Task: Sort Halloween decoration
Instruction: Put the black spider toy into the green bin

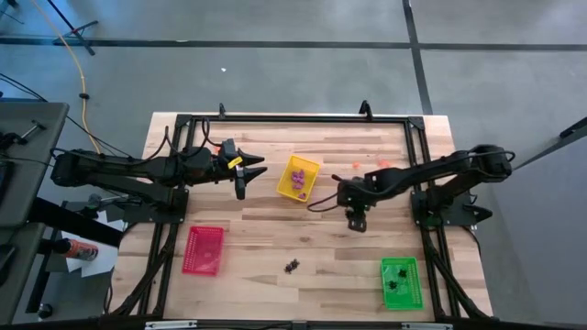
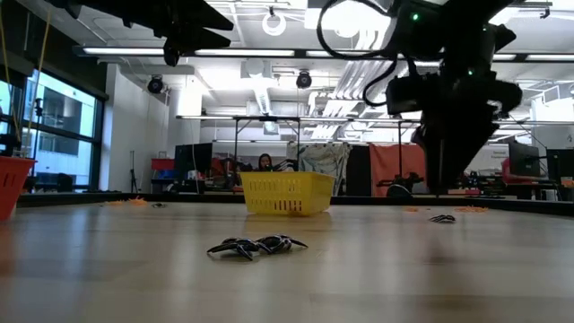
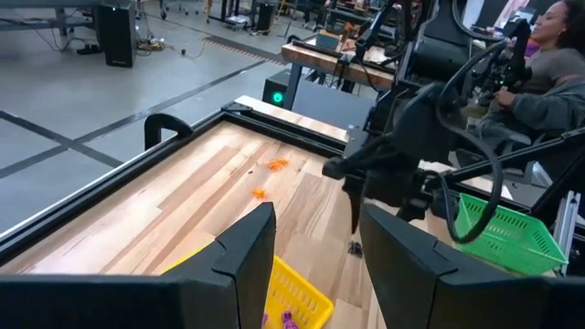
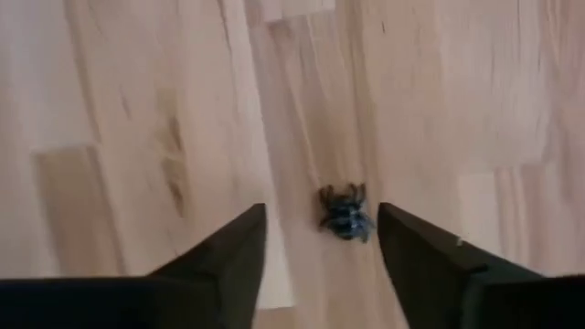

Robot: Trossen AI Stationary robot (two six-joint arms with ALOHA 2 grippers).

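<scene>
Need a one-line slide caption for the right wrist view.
Right gripper, open, points down at a black spider trinket lying on the bare wooden table.

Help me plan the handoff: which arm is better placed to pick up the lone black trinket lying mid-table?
The right. Its right gripper hangs directly over the black trinket, fingers open on either side of it. The left gripper waits open beside the yellow tray, farther from that trinket.
</scene>
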